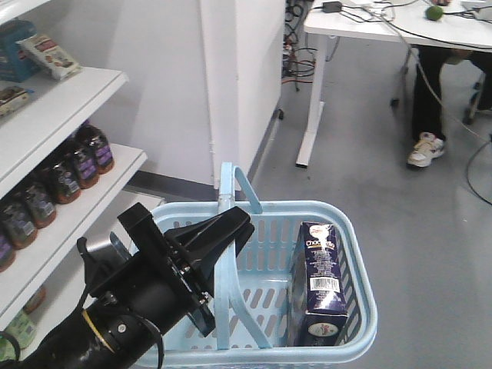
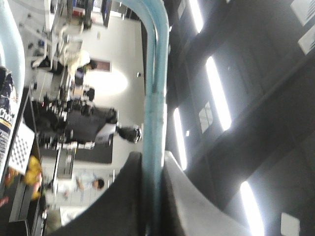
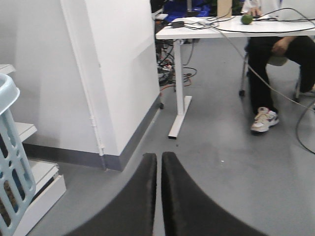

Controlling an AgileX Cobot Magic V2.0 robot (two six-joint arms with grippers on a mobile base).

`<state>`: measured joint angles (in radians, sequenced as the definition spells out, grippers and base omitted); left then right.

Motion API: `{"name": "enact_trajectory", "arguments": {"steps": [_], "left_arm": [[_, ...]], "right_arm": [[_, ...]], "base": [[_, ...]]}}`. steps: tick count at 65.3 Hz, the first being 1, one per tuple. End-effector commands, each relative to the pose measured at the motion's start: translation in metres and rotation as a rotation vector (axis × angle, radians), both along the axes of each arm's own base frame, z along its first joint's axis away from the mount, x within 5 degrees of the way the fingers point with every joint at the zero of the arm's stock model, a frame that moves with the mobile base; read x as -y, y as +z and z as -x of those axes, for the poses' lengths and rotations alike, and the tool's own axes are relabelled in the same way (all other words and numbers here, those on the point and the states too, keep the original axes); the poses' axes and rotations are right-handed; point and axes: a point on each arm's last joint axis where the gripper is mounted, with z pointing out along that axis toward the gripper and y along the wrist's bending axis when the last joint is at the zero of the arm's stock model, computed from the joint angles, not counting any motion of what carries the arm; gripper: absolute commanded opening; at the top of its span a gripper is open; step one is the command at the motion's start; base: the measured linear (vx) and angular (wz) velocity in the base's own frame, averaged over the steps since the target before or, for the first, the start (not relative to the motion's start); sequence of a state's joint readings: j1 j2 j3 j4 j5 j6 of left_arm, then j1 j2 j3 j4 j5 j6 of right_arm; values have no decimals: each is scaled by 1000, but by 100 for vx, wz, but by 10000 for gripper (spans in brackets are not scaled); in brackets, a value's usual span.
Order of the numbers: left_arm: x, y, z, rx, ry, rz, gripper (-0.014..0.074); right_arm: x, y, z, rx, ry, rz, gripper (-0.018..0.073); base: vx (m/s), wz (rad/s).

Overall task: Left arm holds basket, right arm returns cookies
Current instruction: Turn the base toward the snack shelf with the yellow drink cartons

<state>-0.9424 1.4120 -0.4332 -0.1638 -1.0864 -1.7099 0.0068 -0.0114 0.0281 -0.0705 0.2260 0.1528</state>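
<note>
Gripping one hoop handle (image 1: 233, 201) of the light blue basket (image 1: 361, 307), the left arm (image 1: 115, 323) reaches in from the lower left of the front view. The left jaws are clamped on that handle; the left wrist view shows the blue bar (image 2: 155, 88) pinched between the two black fingers (image 2: 128, 196). The second handle (image 1: 247, 187) rises just beside the first. The cookies (image 1: 319, 284), a dark navy carton, stand upright inside the basket at its right end as the front view shows it, close against the slotted wall, barcode side facing the camera. The right jaws, seen only in the right wrist view, are drawn together with a thin slit between them and hold nothing; they hang over the grey floor (image 3: 231, 162), apart from the basket, whose wall (image 3: 12, 162) shows at the left edge. White shelves (image 1: 92, 84) carrying dark bottles (image 1: 77, 165) stand to the left. A white desk (image 1: 369, 31) and a seated person's shoe (image 1: 425, 148) lie beyond.
</note>
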Motion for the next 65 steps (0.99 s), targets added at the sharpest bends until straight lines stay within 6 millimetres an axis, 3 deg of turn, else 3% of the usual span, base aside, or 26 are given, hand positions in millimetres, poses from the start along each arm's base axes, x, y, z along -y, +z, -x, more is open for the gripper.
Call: {"name": "enact_trajectory", "arguments": {"steps": [1, 65], "left_arm": [[-7, 38, 6, 202, 14, 229, -3], [-7, 38, 6, 204, 11, 228, -3]], "right_arm": [[0, 1, -1, 65, -1, 9, -6], [0, 1, -1, 65, -1, 9, -6]], "base": [[15, 57], [9, 42]]}}
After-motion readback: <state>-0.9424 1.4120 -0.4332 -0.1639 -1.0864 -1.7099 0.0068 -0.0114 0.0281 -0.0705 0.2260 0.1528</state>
